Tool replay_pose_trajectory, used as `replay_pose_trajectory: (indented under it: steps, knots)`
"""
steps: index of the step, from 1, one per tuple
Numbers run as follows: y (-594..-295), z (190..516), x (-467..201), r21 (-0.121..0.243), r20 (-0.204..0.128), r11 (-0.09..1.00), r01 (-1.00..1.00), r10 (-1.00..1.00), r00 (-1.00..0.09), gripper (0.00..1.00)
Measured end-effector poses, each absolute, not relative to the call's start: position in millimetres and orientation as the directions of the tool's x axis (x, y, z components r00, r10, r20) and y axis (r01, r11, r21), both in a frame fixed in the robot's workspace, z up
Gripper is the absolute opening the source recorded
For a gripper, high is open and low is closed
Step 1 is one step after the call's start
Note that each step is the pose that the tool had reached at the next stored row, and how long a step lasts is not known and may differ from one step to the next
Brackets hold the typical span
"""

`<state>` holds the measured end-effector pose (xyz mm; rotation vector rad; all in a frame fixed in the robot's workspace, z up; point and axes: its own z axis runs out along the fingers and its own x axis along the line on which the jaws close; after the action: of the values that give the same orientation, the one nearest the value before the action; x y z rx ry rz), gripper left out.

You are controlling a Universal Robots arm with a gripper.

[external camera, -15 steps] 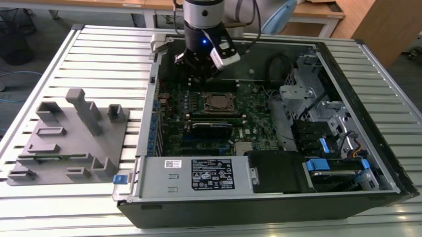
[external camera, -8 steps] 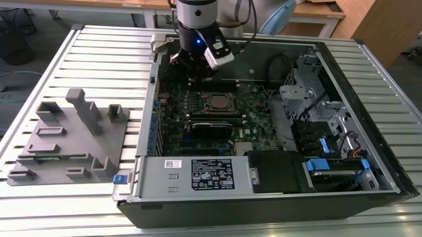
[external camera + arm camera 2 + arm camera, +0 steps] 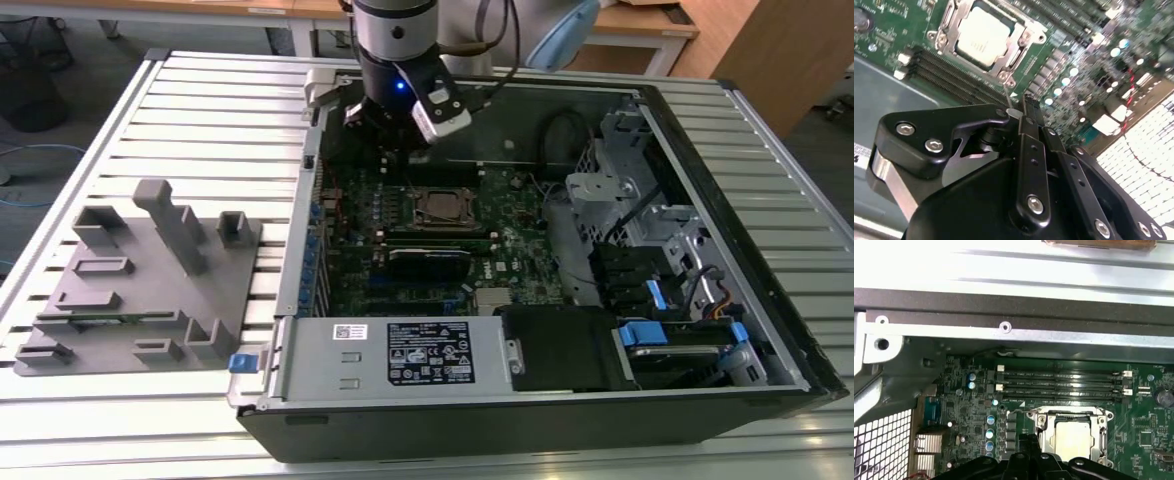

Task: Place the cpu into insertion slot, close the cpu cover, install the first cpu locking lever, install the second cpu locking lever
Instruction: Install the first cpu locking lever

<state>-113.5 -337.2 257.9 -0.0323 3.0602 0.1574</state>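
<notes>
Green board [image 3: 1149, 405] inside an open case. Toward one frame edge the cpu [image 3: 1071, 439] lies silver top up, with the cpu cover [image 3: 1102, 436] flat around it. Just beside them is the black gripper [image 3: 1027, 440], cut off by that edge. Four memory slots [image 3: 1064, 382] run between the cpu and the grey case wall [image 3: 1004, 327]. Beyond the wall lies the pale ribbed counter [image 3: 1004, 262].

We look down from high and at a slant, in the exterior view, on an open computer case [image 3: 534, 432] lying on a slatted table [image 3: 200, 110]. The arm [image 3: 395, 50] enters at twelve o'clock. Both wrist views sit close above the motherboard [image 3: 884, 35] [image 3: 964, 410], looking past the gripper [image 3: 1029, 107] [image 3: 1026, 440] from opposite sides. All three views share the insertion slot [image 3: 422, 205] [image 3: 956, 22] [image 3: 1101, 432].
</notes>
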Motion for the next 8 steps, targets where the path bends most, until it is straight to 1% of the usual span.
replay_pose_trajectory:
  steps: [4, 5, 7, 8]
  knots:
    - [-337.2, 257.9, -113.3, 0.103, -0.075, 0.994, -0.025, -0.017, -0.997, 0.10]
    - [-337.3, 257.8, -113.3, 0.104, -0.064, 0.994, -0.024, -0.017, -0.998, 0.10]
    - [-337.3, 257.4, -113.1, 0.108, -0.033, 0.994, -0.020, -0.017, -0.999, 0.10]
    - [-337.3, 257.2, -113.1, 0.110, -0.024, 0.994, -0.019, -0.017, -1.000, 0.10]
